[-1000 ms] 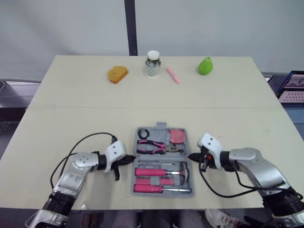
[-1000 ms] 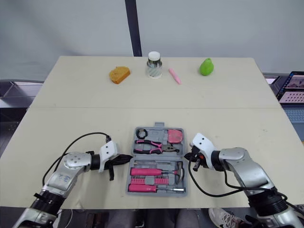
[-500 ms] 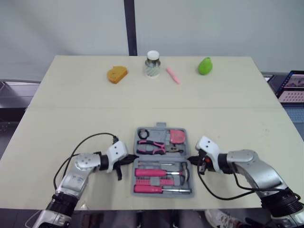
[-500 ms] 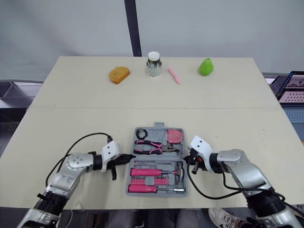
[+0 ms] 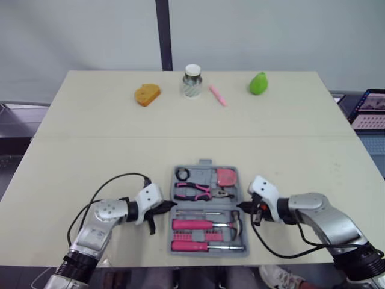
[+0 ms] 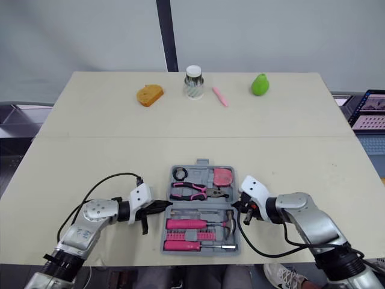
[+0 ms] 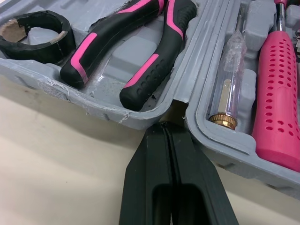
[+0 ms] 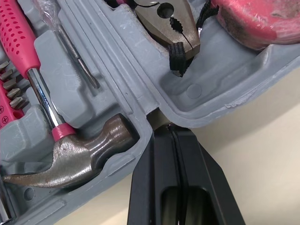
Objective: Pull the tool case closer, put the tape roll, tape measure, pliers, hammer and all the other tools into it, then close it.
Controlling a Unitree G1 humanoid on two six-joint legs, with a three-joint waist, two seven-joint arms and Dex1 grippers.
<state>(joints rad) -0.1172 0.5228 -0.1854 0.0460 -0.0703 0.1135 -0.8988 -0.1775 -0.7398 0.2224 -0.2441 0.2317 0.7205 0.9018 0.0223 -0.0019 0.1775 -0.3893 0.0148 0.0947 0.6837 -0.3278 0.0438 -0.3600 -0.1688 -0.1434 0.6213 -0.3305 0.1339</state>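
Tool case [image 5: 201, 174] lies open and flat on the near part of the table [image 5: 120, 120], between the two arms, with both grey moulded halves facing up. The far half holds the pliers [image 7: 140, 51], whose black and pink handles point toward the left arm and whose metal head sits beside the pink tape measure [image 5: 225, 176]. That tape measure fills the far right pocket. The black tape roll [image 7: 35, 35] sits in the far left corner.

The near half holds the hammer [image 8: 70, 150], its dark head against the right wall and its shaft running into a pink grip. A pink-handled screwdriver [image 7: 276, 93] lies along this half. A slim tester screwdriver [image 7: 227, 79] with a clear handle lies in the channel just beside the hinge. The pink-handled screwdriver [image 5: 195, 245] lies along the near edge. A row of small bits [image 8: 9, 93] sits in the middle of this half.

The left gripper [image 7: 167, 129] has its two black fingers pressed together with nothing between them. Its tip is at the notch where the two halves meet on the case's left side. The right gripper [image 8: 171, 129] is likewise closed and empty, with its tip at the matching notch on the right side.

Along the far edge of the table, well apart from the case, stand a jar [image 5: 192, 81], a green pear-shaped thing [image 5: 258, 83], an orange lump [image 5: 147, 94] and a pink pen [image 5: 218, 95].
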